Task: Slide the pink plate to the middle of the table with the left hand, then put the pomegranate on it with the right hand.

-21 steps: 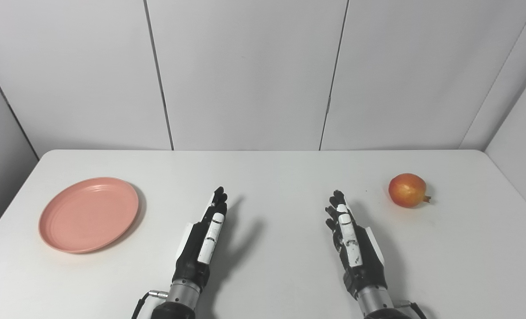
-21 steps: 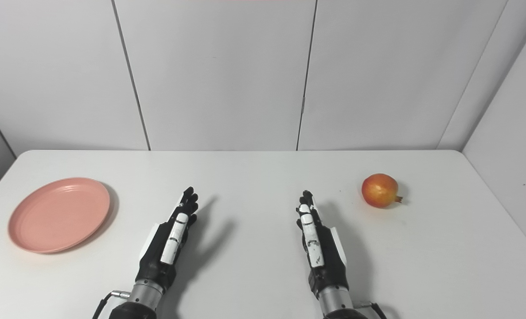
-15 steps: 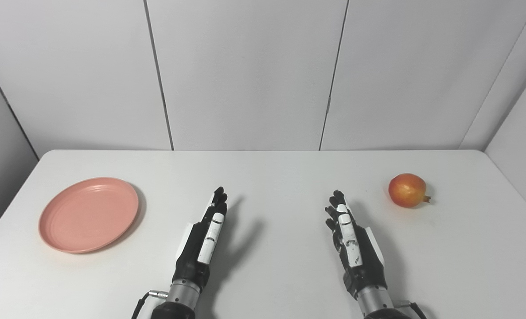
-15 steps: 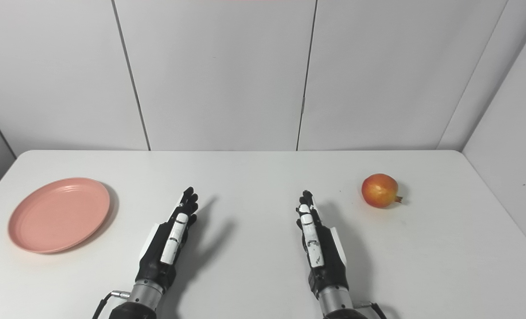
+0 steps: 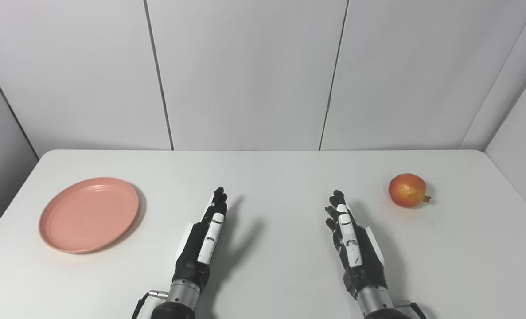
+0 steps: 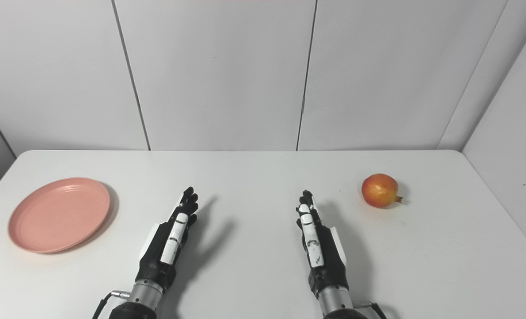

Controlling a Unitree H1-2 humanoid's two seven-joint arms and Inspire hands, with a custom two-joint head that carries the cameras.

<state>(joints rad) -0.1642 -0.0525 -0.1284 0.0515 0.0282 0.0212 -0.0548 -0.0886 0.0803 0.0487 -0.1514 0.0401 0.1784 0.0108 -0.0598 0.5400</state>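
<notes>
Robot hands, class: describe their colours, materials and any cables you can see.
The left hand and right hand are black with white panels along the fingers and outer edge. Each joins a silver metal wrist cuff. A thin black cable loops from each wrist.

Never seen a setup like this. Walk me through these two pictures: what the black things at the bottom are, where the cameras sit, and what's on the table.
Both pictures come from two cameras side by side on a humanoid robot's head, looking down at a white table, so they show the same scene. The black-and-white shapes are its left hand and right hand, fingers stretched forward, holding nothing. A pink plate lies empty at the left. A pomegranate sits far right. Neither hand touches either object.
</notes>
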